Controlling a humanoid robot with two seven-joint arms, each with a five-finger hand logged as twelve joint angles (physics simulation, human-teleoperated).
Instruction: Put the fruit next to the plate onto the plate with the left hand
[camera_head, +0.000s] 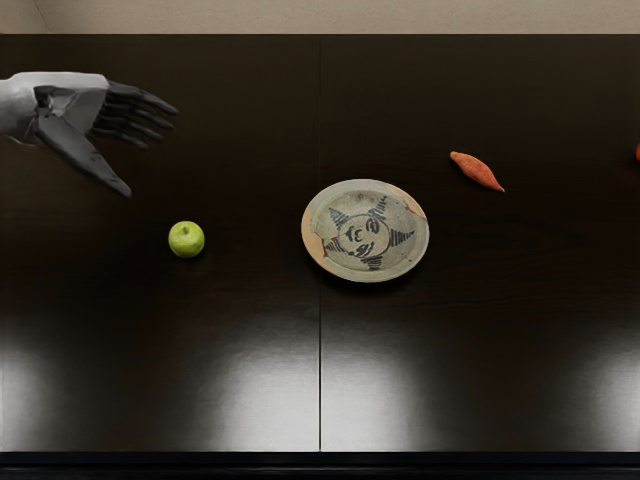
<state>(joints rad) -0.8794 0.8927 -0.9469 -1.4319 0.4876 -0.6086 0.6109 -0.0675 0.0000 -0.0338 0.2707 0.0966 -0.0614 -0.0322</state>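
Dark grey jointed fingers (145, 101) of the robot's white-sleeved left hand (85, 118) are hovering at the upper left, spread apart and gripping nothing, with the long thumb angling down and right. Below and right of them, well apart, a small, round, glossy green apple (186, 239) is sitting on the dark, polished, light-reflecting surface (200, 380). Farther right, across a clear gap, a shallow round ceramic plate with a dark painted pattern and a worn orange rim (310, 240) is lying empty. Beyond it, an orange, tapered, spindle-shaped root-like item (477, 171) is resting.

The apple's smooth roundness is probably making it prone to rolling if a fingertip is nudging it off-centre, and the slick surface is offering little resistance. The plate's low rim is likely risking a roll-off on release. Choosing the orange item instead would be an error.
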